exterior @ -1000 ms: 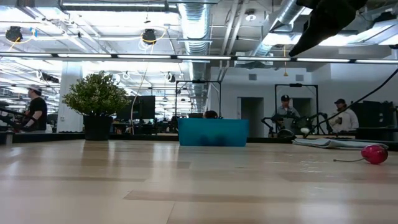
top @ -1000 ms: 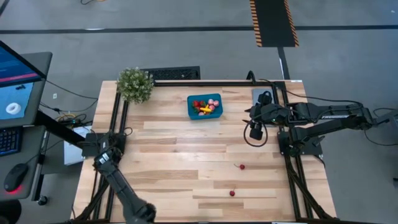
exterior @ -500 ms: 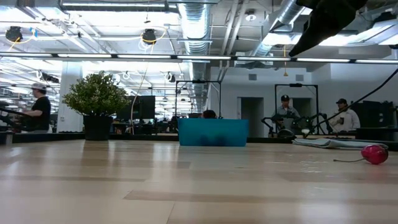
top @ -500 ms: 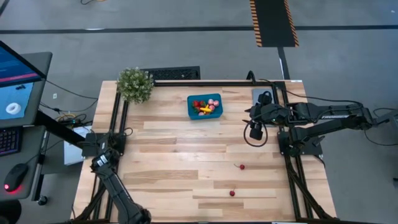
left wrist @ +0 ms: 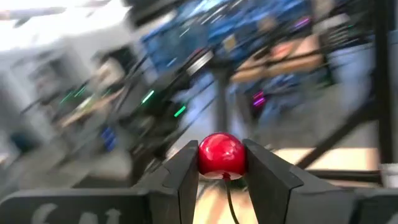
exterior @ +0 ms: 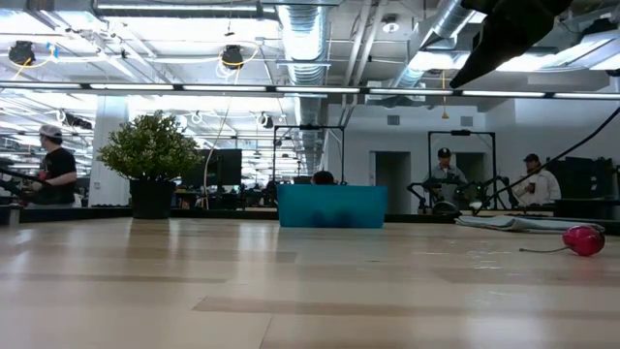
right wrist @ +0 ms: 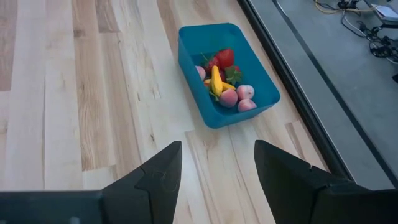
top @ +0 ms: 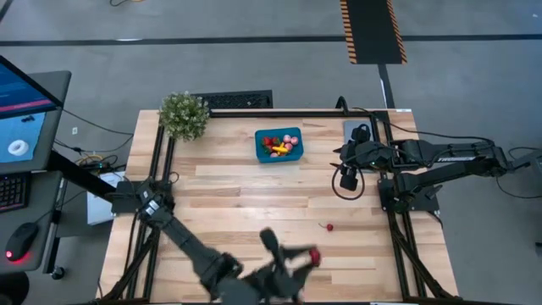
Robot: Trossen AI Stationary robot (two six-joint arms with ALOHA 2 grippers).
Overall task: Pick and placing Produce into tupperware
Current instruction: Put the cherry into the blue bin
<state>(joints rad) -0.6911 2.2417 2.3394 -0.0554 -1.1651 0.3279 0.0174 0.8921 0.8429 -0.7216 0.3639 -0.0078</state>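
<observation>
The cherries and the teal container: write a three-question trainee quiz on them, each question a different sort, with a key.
1. True or false: the left gripper is shut on a red cherry.
2. Multiple choice: where does the other loose cherry lie? A) in the teal container, B) on the wooden table, right of centre, C) beside the potted plant.
3. Fill in: the right gripper hangs with its fingers ____ and holds nothing.

Key: 1 true; 2 B; 3 open.
</observation>
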